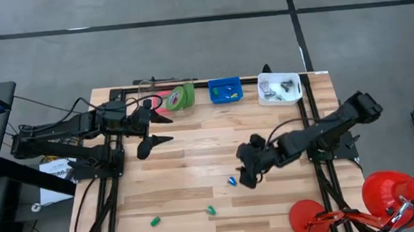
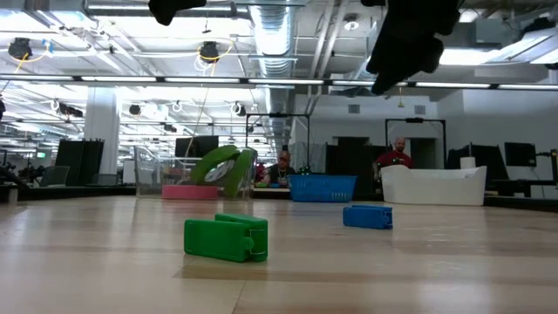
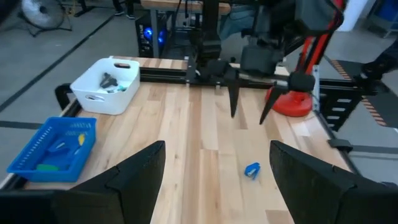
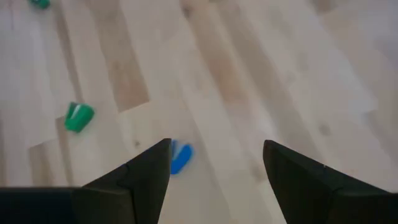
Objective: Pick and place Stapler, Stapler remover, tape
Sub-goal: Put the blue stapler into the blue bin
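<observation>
A small blue piece (image 1: 232,181) lies flat on the wooden table; it also shows as the blue piece (image 4: 180,158) and the blue piece (image 2: 367,216). My right gripper (image 1: 247,173) hovers open just above and beside it, and in the right wrist view the piece shows beside one finger. Two small green pieces (image 1: 210,210) (image 1: 155,222) lie nearer the near edge. A green tape roll (image 1: 181,97) leans tilted beside a pink roll (image 1: 158,105) at the far edge. My left gripper (image 1: 162,127) waits open near the rolls, above the table.
A blue basket (image 1: 225,91) and a white bin (image 1: 279,88) holding small metal things stand along the far edge. A red lamp (image 1: 398,193) sits at the near right corner. Bare wood (image 1: 195,158) lies between the two arms. People show in the room behind.
</observation>
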